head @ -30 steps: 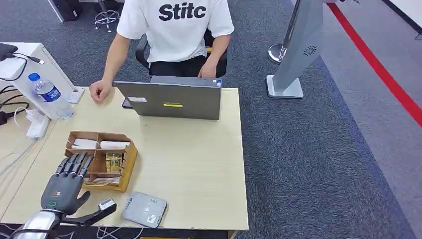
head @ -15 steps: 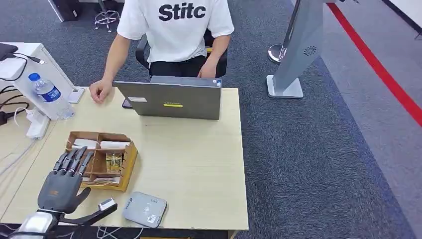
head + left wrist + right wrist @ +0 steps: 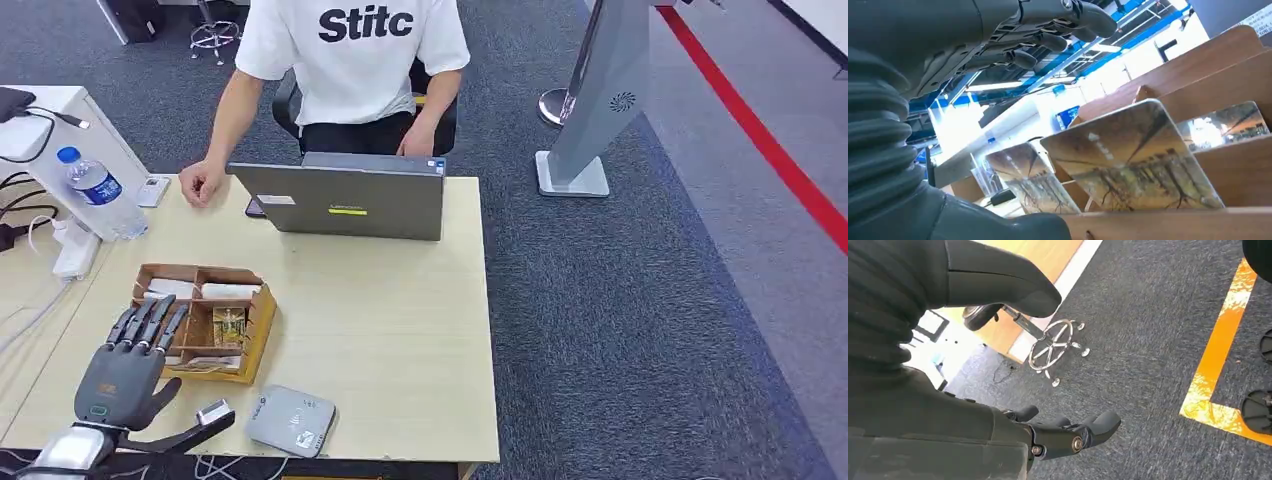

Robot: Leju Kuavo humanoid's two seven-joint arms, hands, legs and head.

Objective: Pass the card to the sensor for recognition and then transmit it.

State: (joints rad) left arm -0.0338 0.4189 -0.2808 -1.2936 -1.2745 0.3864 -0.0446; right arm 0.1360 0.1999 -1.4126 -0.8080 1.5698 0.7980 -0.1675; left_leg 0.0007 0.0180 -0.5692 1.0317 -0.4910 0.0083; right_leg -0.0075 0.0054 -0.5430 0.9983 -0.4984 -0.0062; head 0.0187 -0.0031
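Wooden table (image 3: 400, 330): one sensor (image 3: 290, 421), one laptop (image 3: 345, 195), one bottle (image 3: 98, 190).

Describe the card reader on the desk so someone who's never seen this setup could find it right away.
Start at the light wooden desk and follow its near edge, opposite the grey laptop. The flat grey rounded-square card reader lies there, just right of the robot's left hand. Unlike the brown wooden divided tray beside it, it is low, smooth and grey.

Matt pale wood table (image 3: 400, 330), brown wooden organizer (image 3: 258, 335), glossy card (image 3: 1133, 160), smooth grey plastic sensor (image 3: 290, 420).
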